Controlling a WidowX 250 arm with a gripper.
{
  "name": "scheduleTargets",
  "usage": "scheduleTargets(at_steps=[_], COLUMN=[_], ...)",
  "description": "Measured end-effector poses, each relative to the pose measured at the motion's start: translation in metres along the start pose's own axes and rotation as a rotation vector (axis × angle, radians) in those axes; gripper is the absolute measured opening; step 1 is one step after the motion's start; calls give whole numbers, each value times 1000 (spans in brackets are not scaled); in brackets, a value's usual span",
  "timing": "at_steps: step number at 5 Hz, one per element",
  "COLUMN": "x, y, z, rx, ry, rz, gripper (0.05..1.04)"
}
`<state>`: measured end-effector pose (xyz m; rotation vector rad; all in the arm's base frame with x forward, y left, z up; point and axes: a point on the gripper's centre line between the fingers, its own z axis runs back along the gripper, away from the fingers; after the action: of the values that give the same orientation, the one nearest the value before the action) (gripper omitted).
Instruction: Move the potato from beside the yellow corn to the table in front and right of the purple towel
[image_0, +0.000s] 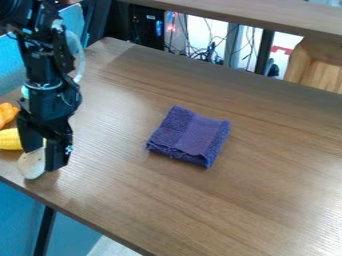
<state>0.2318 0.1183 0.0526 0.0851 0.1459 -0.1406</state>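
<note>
The black gripper (44, 155) hangs low at the left edge of the table. Right at it is a pale, rounded, elongated object (31, 164), partly hidden behind the gripper; whether it is held cannot be made out. Just left of the gripper lies a yellow corn-like object (10, 139), cut off by the view's edge. Above that sits an orange, lumpy object (7, 114). A folded purple cloth (190, 136) lies flat near the middle of the table, well to the right of the gripper.
The brown wooden table (267, 180) has its near edge running diagonally at the lower left. Behind it stands another wooden surface (234, 11), with cables (200, 50) below. A wooden box-like item (319, 65) is at the upper right.
</note>
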Motion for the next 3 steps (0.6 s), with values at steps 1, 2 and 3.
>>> scheduleTargets(at_steps=[1, 2, 3], x=[-3, -5, -3], y=[11, 15, 16], z=[-2, -5, -9], rx=[-15, -26, -48], ry=[-35, -47, -74], rz=[44, 51, 60], gripper=[1000, 1000, 1000])
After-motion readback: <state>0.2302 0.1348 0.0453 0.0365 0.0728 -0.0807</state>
